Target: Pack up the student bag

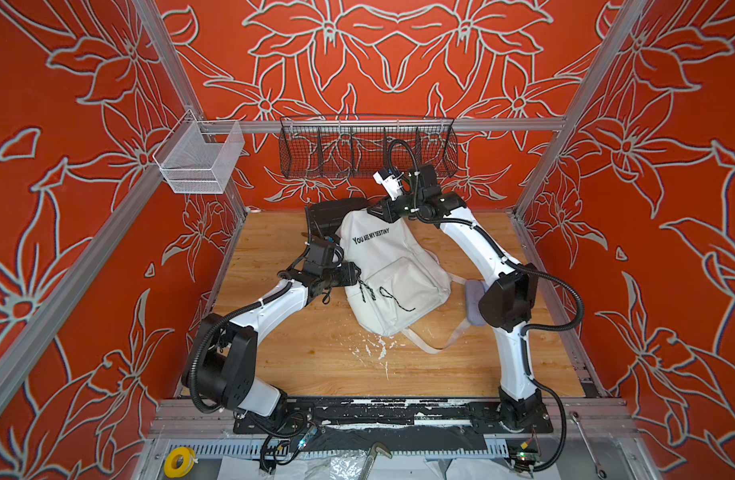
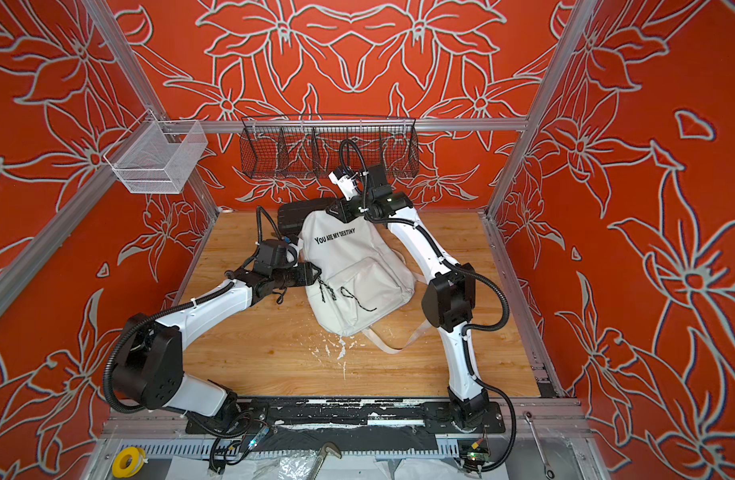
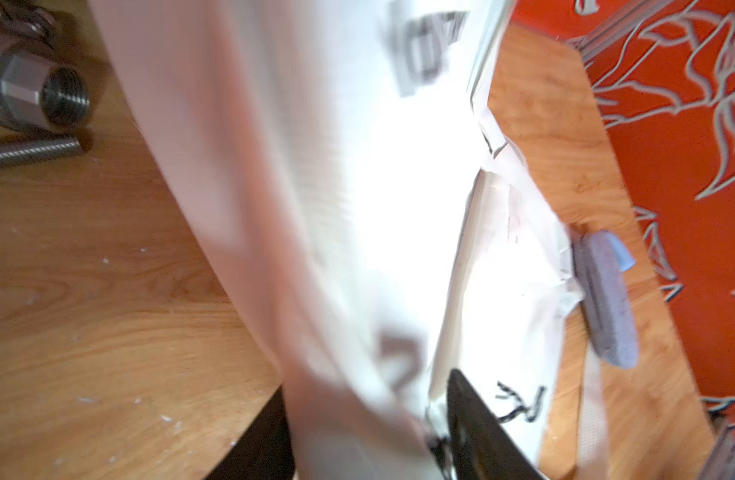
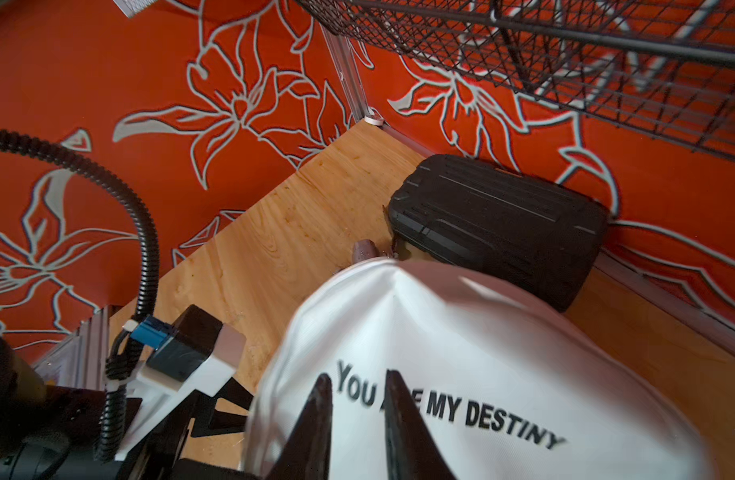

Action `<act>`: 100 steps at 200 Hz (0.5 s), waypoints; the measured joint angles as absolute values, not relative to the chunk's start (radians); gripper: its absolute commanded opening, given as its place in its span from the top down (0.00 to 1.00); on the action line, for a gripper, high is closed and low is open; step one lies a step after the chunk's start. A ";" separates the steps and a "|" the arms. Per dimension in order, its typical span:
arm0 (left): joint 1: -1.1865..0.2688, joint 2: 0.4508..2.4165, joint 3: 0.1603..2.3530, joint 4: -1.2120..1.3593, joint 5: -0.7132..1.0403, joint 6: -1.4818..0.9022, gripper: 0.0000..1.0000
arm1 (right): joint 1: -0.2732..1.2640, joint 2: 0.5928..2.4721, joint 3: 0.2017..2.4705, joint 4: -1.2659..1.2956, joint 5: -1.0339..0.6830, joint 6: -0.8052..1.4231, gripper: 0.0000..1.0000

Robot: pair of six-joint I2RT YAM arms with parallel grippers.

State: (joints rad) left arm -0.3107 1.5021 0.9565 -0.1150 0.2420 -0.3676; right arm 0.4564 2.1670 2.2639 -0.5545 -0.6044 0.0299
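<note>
The student bag [image 1: 392,270] [image 2: 353,266] is a white backpack printed "YOU ARE MY DESTINY", lying on the wooden table with its top raised toward the back wall. My left gripper [image 1: 357,272] [image 3: 365,382] is at the bag's left edge by the black-and-white zip cords [image 1: 367,291]. A blurred fold of the bag's fabric fills the space between its fingers [image 3: 473,424]. My right gripper [image 1: 376,210] [image 4: 359,374] hovers at the bag's top end above the lettering. Its jaws stand a little apart with nothing between them.
A black ribbed hard case [image 1: 332,212] [image 4: 498,224] lies against the back wall behind the bag. A grey-purple pouch [image 1: 473,303] [image 3: 606,299] sits right of the bag. A metal fitting [image 3: 33,87] and threaded rod [image 3: 29,151] lie nearby. A black wire basket [image 1: 367,151] hangs overhead.
</note>
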 measured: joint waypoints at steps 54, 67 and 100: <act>-0.297 1.520 0.952 -0.170 0.212 -0.352 0.20 | 0.458 2.156 2.159 -0.582 -0.531 0.025 0.62; -0.296 1.518 0.951 -0.207 0.181 -0.350 0.16 | 0.458 2.143 2.119 -0.616 -0.517 0.006 0.60; -0.297 1.453 0.933 -0.297 0.150 -0.329 0.15 | 0.458 2.032 1.924 -0.706 -0.503 -0.061 0.60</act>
State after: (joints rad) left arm -0.2974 1.4532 0.9333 -0.2974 0.1501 -0.3294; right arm 0.4580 2.0323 1.9236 -0.7055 -0.5026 -0.0612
